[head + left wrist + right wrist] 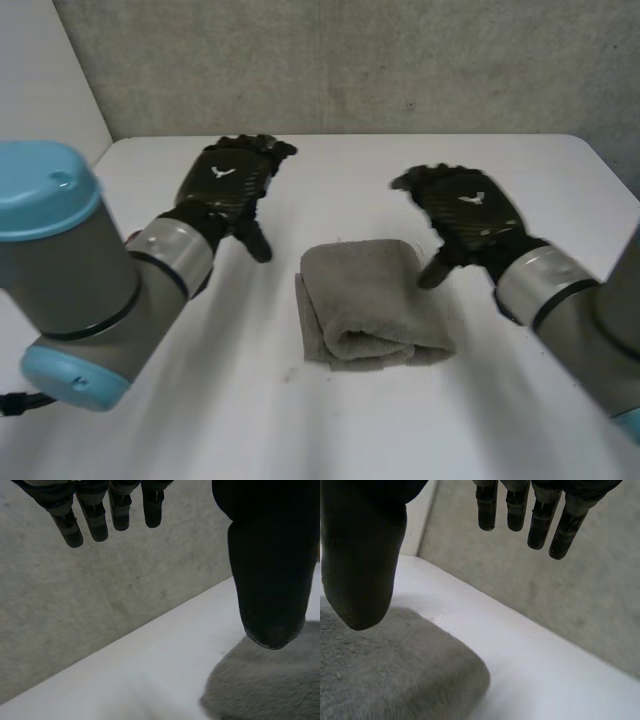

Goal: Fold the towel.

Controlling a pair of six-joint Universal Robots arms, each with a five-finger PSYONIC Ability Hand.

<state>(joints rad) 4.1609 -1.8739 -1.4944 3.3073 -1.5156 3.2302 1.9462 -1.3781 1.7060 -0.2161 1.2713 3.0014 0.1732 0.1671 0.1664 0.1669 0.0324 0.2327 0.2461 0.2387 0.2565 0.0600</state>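
While both hands hover with fingers straight and nothing held, the left hand sits at ten o'clock from the towel and the right hand at two o'clock. Each thumb points down beside the cloth, and the right looks nearer. Already folded thick, the towel lies mid-desk, its long axis running twelve to six, so any further fold would likely cross that line.

White table, folded grey towel at centre
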